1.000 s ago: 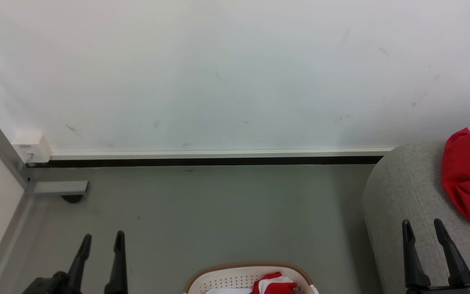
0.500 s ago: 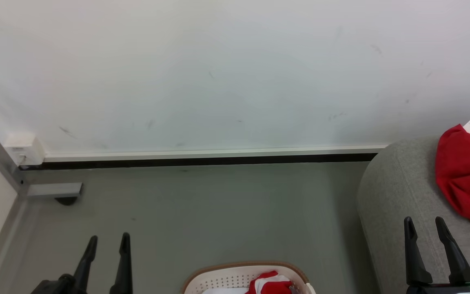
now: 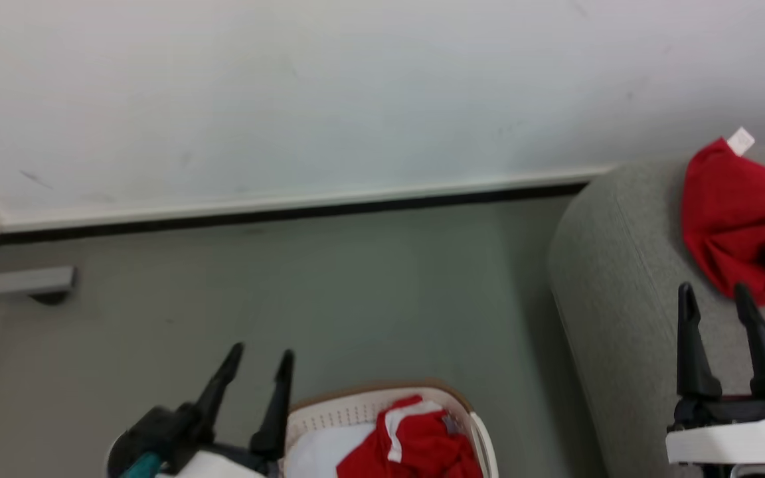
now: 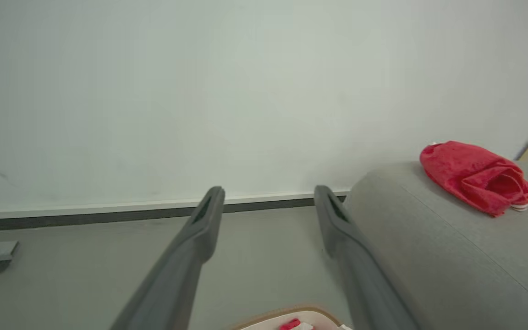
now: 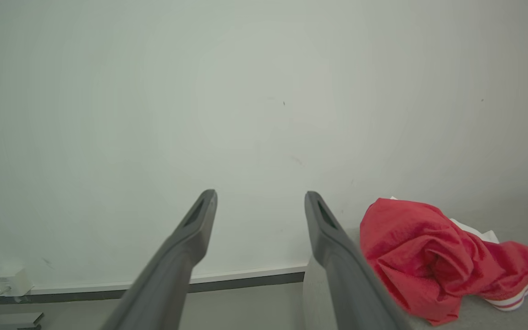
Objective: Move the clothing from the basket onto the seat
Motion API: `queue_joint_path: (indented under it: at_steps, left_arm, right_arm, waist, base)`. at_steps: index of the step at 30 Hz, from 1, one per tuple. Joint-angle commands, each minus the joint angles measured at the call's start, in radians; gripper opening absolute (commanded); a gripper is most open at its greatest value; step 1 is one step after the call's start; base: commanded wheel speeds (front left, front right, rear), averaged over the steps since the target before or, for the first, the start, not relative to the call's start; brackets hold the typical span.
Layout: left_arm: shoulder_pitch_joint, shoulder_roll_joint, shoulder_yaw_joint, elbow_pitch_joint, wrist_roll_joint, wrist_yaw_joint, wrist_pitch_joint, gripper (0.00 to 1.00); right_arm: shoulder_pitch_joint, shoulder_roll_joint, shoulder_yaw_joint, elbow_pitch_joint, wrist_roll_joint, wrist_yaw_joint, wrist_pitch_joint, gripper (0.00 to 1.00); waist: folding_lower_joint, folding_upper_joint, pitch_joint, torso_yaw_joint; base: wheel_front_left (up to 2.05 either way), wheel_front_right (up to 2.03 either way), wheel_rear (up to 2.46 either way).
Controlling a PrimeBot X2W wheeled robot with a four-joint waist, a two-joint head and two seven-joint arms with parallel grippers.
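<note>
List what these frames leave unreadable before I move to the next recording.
- Head view: white perforated plastic basket with brown rim is cut by the bottom edge; whatever lies under its red white-trimmed garment is hidden.
- Head view: grey woven seat runs off the right edge.
- Head view: print on the small white tag of the crumpled red garment is too small.
- Head view: left pincer is motion-blurred.

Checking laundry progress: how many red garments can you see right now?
2: a red garment lies on the seat; a white-trimmed garment sits in the basket. More may be hidden underneath.
</note>
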Motion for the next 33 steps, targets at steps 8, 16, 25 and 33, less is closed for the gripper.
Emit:
queue_joint_path:
  at_steps: [8, 16, 25, 33]
  left_arm:
    - [-0.177, 0.021, -0.069, 0.091, 0.040, -0.055, 0.078, 1.00]
    - [-0.346, 0.052, -0.187, 0.284, 0.071, -0.094, 0.154, 1.00]
    - [-0.523, 0.067, -0.339, 0.508, 0.028, -0.102, 0.208, 1.00]
    - [-0.652, 0.093, -0.475, 0.677, -0.050, -0.102, 0.223, 1.00]
  right_arm:
    - [-0.133, 0.001, -0.004, -0.025, 0.015, -0.002, -0.032, 1.00]
    - [-0.252, 0.001, -0.020, -0.039, 0.055, -0.002, -0.049, 1.00]
    - [-0.367, 0.002, -0.047, -0.107, 0.104, -0.002, -0.050, 1.00]
    - [-0.407, 0.001, -0.045, -0.135, 0.162, -0.002, -0.050, 1.00]
  waist:
    - [-0.0001, -0.0001, 0.273, -0.149]
    - [-0.0001, -0.0001, 0.444, -0.217]
    - [-0.0001, -0.0001, 0.633, -0.257]
    - [-0.0001, -0.0001, 0.753, -0.309]
  base:
    - [0.00, 0.00, 0.00]
    - [0.00, 0.00, 0.00]
    - [0.00, 0.00, 0.00]
    - [0.00, 0.00, 0.00]
